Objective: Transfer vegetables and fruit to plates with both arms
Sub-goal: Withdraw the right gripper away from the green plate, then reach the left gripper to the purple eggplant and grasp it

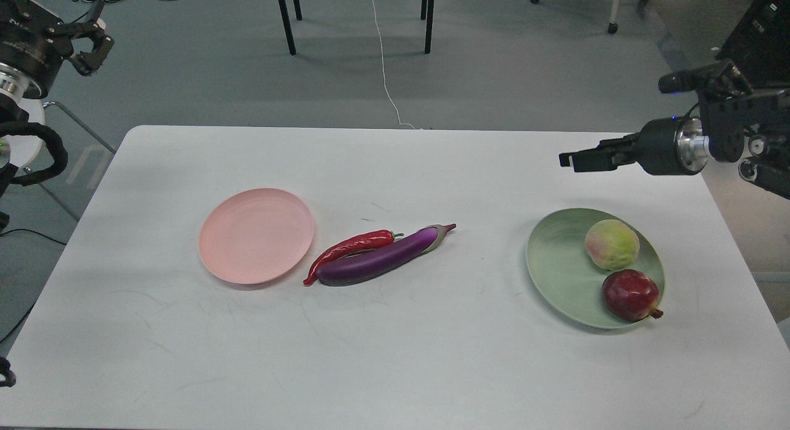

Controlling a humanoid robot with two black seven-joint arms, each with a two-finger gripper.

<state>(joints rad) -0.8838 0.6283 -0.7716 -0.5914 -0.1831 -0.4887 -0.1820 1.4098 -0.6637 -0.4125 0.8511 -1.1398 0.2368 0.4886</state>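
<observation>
The pale green plate (pixel 555 263) at the right holds the yellow-green peach (pixel 611 244) and, in front of it, the dark red pomegranate (pixel 629 295). The pale pink plate (pixel 256 235) at the left holds nothing. The red chili pepper (pixel 349 248) and the purple eggplant (pixel 382 259) lie side by side, touching, on the table just right of the pink plate. My right gripper (pixel 571 159) hovers well above and behind the green plate, empty; I see it side-on and dark. My left gripper (pixel 94 44) is raised off the table at the far left, fingers apart, empty.
The white table (pixel 395 356) has its left edge by a white seat with metal legs. Black chair legs (pixel 285 23) and a white cable (pixel 384 66) are on the floor behind the table. A black case (pixel 756 29) stands at the back right.
</observation>
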